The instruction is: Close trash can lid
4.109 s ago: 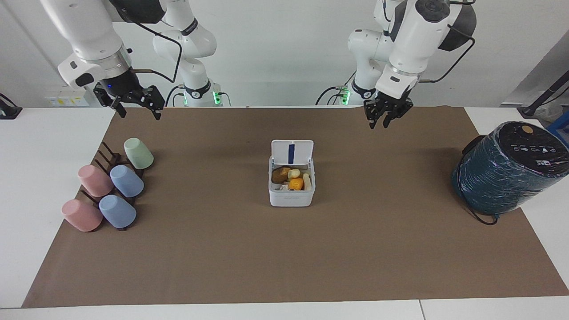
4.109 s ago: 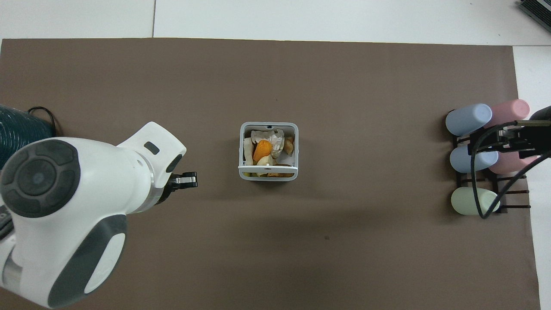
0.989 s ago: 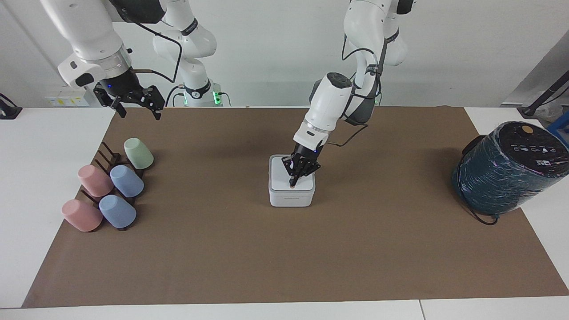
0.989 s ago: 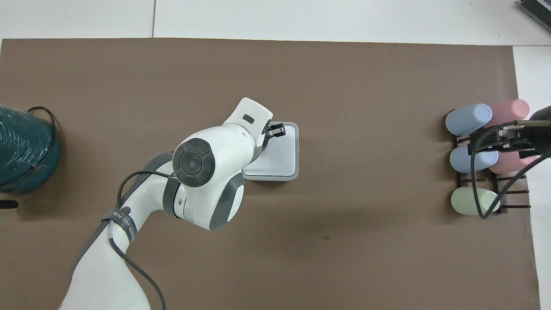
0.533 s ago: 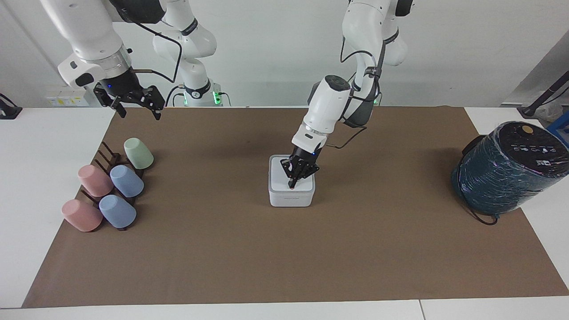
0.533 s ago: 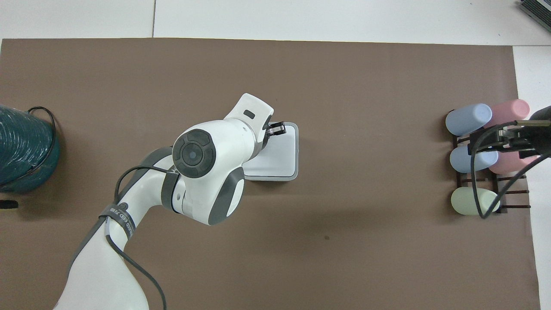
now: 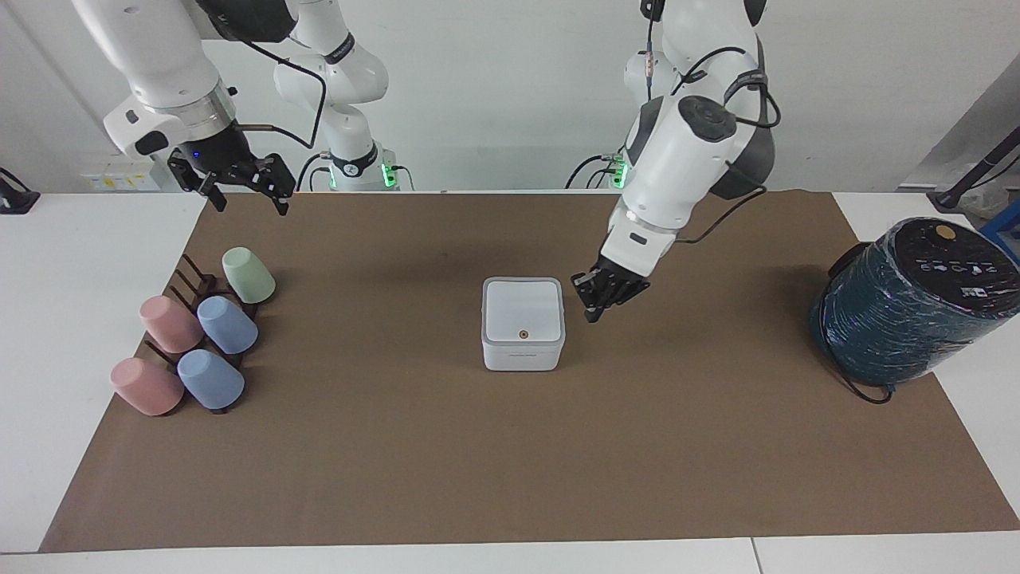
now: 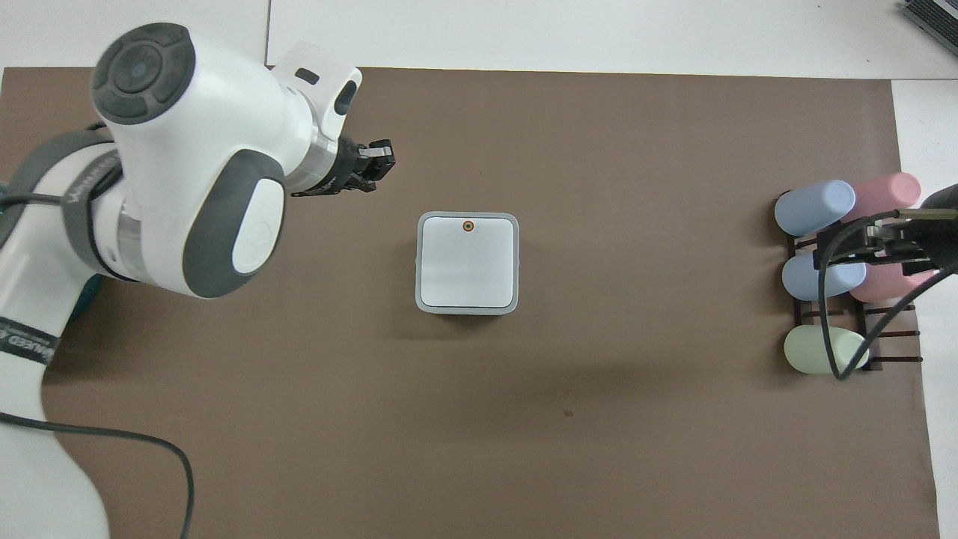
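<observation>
Lid (image 7: pixel 523 312) flat on trash can (image 7: pixel 523 355); left gripper (image 7: pixel 594 309) raised beside it, fingers together, empty.

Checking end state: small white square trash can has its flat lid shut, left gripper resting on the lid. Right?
Not quite. The small white square trash can has its flat white lid shut, but the left gripper is off it, over the brown mat beside it, per the facing view.
</observation>
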Controlling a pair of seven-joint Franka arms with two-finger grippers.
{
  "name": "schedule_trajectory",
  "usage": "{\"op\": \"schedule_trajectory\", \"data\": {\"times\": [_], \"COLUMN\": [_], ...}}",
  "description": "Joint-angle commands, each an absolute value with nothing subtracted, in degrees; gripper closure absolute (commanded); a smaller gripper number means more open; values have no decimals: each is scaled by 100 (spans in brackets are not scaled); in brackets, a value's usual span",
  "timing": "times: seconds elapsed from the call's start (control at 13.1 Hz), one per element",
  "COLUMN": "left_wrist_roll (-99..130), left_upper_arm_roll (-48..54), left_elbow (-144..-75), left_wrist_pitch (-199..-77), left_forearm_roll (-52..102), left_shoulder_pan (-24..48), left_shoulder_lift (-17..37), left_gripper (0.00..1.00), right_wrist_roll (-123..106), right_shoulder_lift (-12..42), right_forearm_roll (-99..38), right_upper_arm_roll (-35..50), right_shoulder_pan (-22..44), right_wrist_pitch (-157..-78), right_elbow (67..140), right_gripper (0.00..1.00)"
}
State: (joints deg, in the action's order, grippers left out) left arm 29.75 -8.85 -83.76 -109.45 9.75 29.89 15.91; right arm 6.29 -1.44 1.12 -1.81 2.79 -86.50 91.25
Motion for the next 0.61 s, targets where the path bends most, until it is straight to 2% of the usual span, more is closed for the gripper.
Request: {"op": "schedule_trajectory", "data": {"times": [0.0,0.3,0.38,0.53], "left_wrist_roll": [2630,1129,812,494], "left_upper_arm_roll": [-835,-870,-870,-870], "left_elbow": [-8367,-8376,-8393,-8429], "left_wrist_pitch": [-10390,-9152,-8967,-8624], "left_forearm_roll": [694,599,398,-7], "left_shoulder_pan": [2473,1514,1364,1231], "left_shoulder_lift": [1031,476,370,255], "left_gripper": [95,88,87,79], "right_wrist_roll": [545,545,545,545], "right_shoulder_lift": [-184,-184,-176,-185], "right_forearm_roll": [26,26,26,26], "right_upper_arm_roll": [-176,-176,-176,-176], "right_shoulder_pan": [255,255,255,255], "right_wrist_pitch": [-8604,-8613,-8605,-8613], "right_elbow": [9132,9132,9132,9132], "right_gripper": [0,0,0,0]}}
